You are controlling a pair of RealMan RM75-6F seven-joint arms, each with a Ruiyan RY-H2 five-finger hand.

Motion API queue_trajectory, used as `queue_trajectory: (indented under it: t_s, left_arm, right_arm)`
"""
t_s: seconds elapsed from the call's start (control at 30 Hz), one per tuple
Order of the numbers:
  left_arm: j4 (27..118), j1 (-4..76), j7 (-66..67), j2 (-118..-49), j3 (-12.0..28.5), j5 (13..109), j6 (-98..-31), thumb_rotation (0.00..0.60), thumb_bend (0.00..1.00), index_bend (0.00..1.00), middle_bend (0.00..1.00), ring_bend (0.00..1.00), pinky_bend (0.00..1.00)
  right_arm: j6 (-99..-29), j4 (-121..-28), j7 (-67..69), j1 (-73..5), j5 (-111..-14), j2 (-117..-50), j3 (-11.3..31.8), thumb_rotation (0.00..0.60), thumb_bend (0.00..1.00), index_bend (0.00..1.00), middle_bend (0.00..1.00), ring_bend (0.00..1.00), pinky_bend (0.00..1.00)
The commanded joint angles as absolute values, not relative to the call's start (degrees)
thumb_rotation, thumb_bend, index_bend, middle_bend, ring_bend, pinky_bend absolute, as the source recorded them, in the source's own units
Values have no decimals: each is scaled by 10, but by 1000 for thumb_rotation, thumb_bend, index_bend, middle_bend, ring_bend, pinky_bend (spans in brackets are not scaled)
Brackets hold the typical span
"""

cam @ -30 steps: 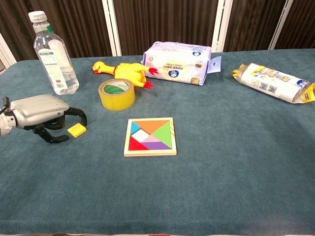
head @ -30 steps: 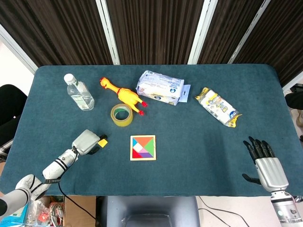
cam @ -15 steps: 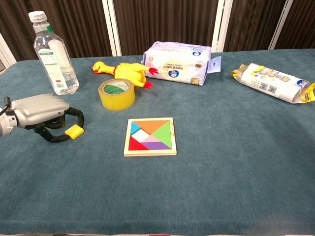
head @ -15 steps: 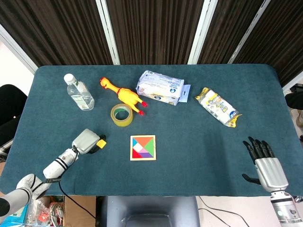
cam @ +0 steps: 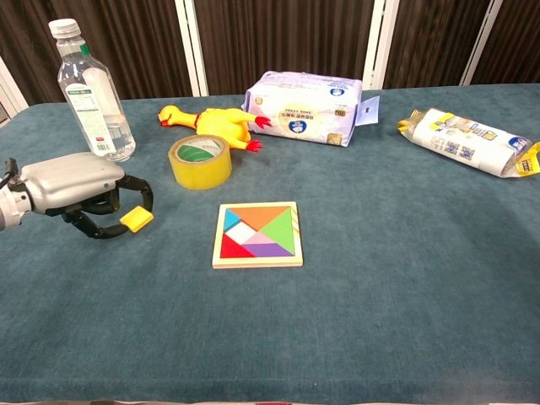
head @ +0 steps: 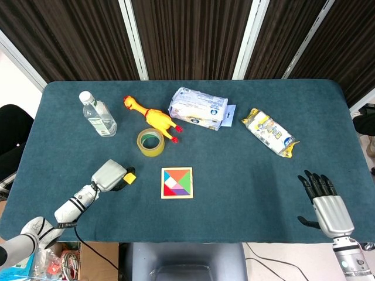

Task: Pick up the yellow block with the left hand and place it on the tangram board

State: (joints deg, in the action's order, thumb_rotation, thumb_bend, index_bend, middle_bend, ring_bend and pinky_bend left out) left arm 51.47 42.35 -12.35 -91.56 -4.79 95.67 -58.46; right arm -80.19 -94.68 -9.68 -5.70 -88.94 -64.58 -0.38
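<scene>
the left hand (cam: 72,192) has the yellow block (cam: 136,220) pinched at its fingertips and has lifted it off the cloth in the last second, carrying it a little toward the tangram board (cam: 257,234). so the pick looks done; the carry remains. the block is small, flat and hard-edged; the board is wood with bright flat pieces. the right hand (head: 328,206) rests open, fingers spread, near the table's (head: 246,193) edge.
</scene>
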Motion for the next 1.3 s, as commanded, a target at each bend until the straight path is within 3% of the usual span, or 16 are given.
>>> queue_trajectory:
  t_s: [0.03, 0.43, 1.3]
  left_arm:
    - [571, 431, -72, -901, -29, 942, -581, 600, 371, 604, 1000, 1000, 1000]
    - [705, 460, 97, -907, 23, 888, -538, 600, 369, 618, 1000, 1000, 1000]
    - [658, 506, 190, -990, 49, 834, -483, 600, 374, 636, 1000, 1000, 1000]
  right_arm:
    - [-799, -947, -96, -59, -891, -645, -5, 600, 170, 0, 0, 0, 0]
    - [-794, -948, -72, -63, -907, -634, -13, 600, 170, 0, 0, 0, 0]
    - [-801, -945, -36, -63, -926, -618, -21, 600, 170, 0, 0, 0, 0]
